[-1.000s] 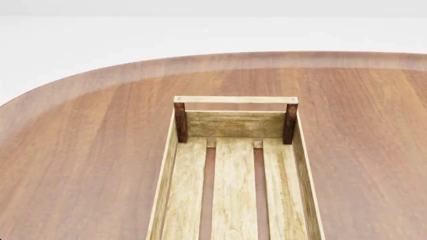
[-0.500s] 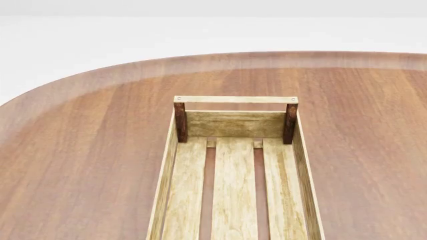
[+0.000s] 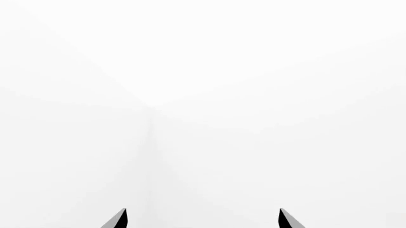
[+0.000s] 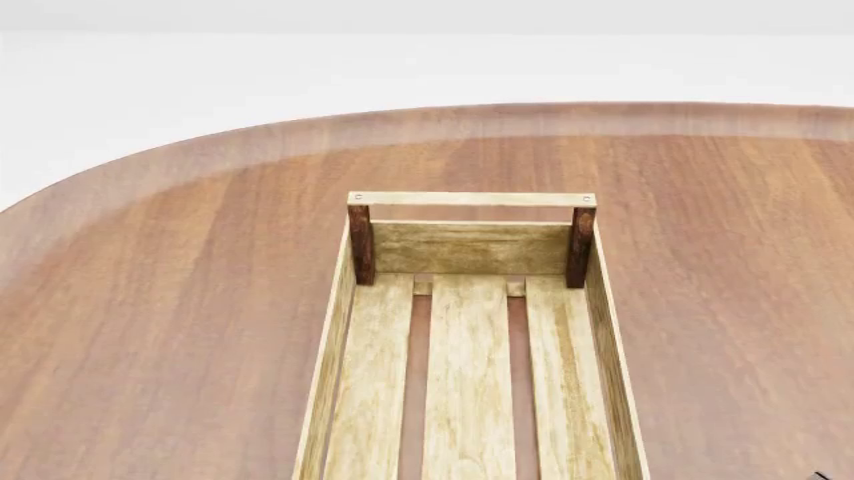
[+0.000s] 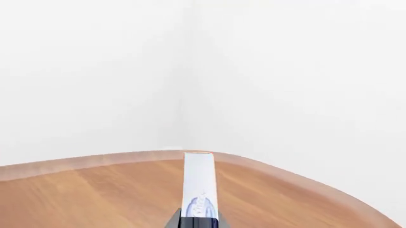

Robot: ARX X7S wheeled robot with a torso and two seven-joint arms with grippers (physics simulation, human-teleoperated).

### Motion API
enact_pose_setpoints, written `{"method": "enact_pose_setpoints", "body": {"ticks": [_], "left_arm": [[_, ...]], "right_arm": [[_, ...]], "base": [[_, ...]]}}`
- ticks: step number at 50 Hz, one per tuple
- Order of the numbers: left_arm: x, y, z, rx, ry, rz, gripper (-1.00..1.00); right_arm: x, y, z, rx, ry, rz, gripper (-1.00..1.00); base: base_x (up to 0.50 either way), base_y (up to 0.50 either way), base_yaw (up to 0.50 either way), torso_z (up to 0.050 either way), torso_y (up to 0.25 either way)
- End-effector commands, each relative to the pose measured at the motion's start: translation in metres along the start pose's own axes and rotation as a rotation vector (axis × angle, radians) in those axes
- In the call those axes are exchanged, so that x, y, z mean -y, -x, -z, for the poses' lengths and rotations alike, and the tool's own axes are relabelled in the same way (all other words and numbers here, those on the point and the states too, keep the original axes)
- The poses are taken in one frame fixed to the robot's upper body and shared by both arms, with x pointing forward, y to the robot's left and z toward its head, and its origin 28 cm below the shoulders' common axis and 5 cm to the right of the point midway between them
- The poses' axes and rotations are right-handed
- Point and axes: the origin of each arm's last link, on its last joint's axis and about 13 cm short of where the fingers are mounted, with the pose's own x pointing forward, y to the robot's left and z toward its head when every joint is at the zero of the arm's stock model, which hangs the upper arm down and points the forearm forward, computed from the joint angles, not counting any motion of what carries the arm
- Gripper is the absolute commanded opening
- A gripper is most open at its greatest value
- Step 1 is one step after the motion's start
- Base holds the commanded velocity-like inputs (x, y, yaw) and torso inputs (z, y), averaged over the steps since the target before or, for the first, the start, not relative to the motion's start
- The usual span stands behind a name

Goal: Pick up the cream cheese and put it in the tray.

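Right hand [image 5: 192, 223] is clamped on the cream cheese [image 5: 199, 183] above the counter [image 5: 95, 199]; I'd carry it left, level, over the tray [image 4: 470, 199] before letting go.

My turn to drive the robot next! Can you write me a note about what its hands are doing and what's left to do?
Right gripper: jaws shut on the cream cheese, held edge-on above the table.
Left gripper: jaws open, holding nothing, pointed at blank white background.
Tray: on the table straight ahead in the head view; the part in view holds nothing.
Done: cream cheese picked up.
Left: carry it over the tray, lower it onto the slats, open the jaws.
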Motion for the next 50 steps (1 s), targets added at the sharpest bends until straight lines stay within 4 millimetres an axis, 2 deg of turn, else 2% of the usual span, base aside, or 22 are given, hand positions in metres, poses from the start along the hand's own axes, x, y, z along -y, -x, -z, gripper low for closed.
{"method": "enact_pose_setpoints", "body": {"ticks": [1, 7, 19, 25, 26, 27, 31, 33, 50], "left_arm": [[-0.001, 0.0, 0.001, -0.002, -0.005, -0.005, 1.0], [-0.002, 0.0, 0.001, -0.002, -0.007, -0.008, 1.0], [0.0, 0.0, 0.003, -0.006, -0.01, -0.005, 1.0], [0.0, 0.001, 0.003, -0.007, -0.01, -0.002, 1.0], [0.0, 0.001, 0.003, -0.006, -0.01, -0.001, 1.0], [0.0, 0.001, 0.003, -0.006, -0.01, 0.001, 1.0], [0.001, 0.001, 0.003, -0.007, -0.009, 0.001, 1.0], [0.001, 0.001, 0.003, -0.007, -0.008, 0.002, 1.0], [0.0, 0.001, 0.001, -0.003, -0.005, 0.002, 1.0]], "right_arm": [[-0.006, -0.011, -0.019, 0.102, 0.035, -0.077, -1.0], [-0.009, -0.017, -0.026, 0.142, 0.065, -0.108, -1.0], [-0.028, -0.038, -0.024, 0.196, 0.166, -0.171, -1.0], [-0.036, -0.045, -0.027, 0.219, 0.166, -0.255, -1.0], [-0.038, -0.045, -0.029, 0.24, 0.114, -0.321, -1.0], [-0.042, -0.05, -0.028, 0.226, 0.155, -0.318, -1.0], [-0.049, -0.054, -0.031, 0.266, 0.121, -0.42, -1.0], [-0.051, -0.056, -0.031, 0.28, 0.16, -0.392, -1.0], [-0.064, -0.066, -0.049, 0.312, 0.182, -0.511, -1.0]], "base": [[0.0, 0.0, 0.0, 0.0, 0.0], [0.0, 0.0, 0.0, 0.0, 0.002], [0.0, 0.0, 0.0, 0.0, 0.0], [0.0, 0.0, 0.0, 0.0, 0.0], [0.0, 0.0, 0.0, 0.0, 0.0], [0.0, 0.0, 0.0, 0.0, 0.01], [0.0, 0.0, 0.0, 0.0, 0.0], [0.0, 0.0, 0.0, 0.0, 0.0], [0.0, 0.0, 0.0, 0.0, 0.001]]}}
